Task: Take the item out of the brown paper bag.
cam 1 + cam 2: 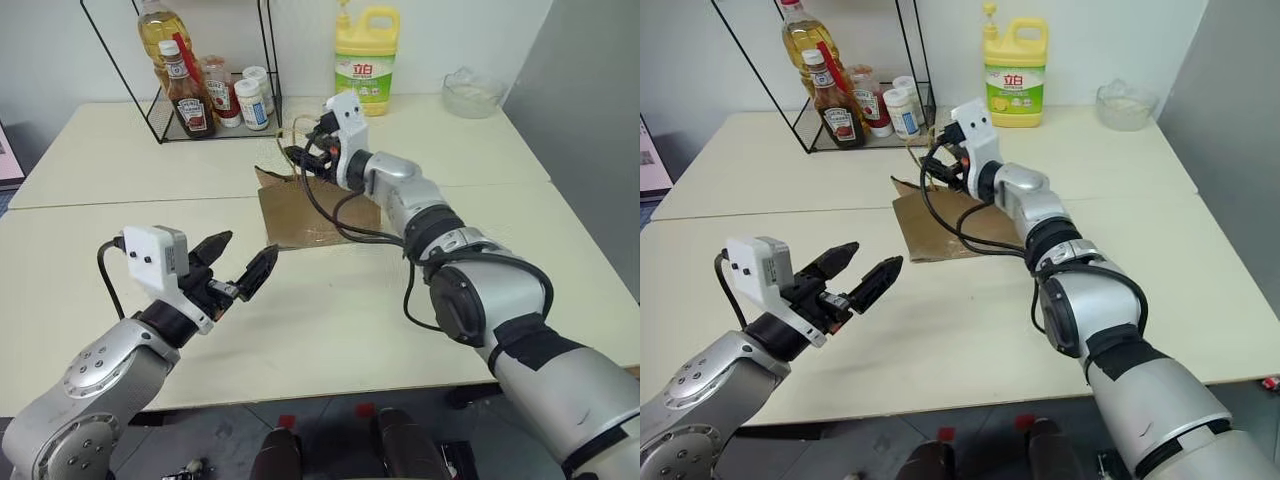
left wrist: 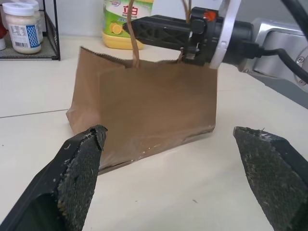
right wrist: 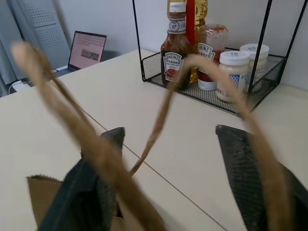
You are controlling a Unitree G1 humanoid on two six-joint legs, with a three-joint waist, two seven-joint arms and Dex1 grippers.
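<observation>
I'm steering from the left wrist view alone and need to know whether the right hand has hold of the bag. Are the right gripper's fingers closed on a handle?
Observer: No. In the right wrist view the right gripper is open. The paper-cord handles cross in front of its fingers, and neither is pinched.
Operator: How near is my left gripper to the bag?
Observer: The left gripper hovers open over the table, on the robot's side of the brown paper bag, with bare tabletop between them.
Operator: Can you see inside the bag?
Observer: No. In the head views the right gripper sits over the bag's mouth and hides what is inside.
</observation>
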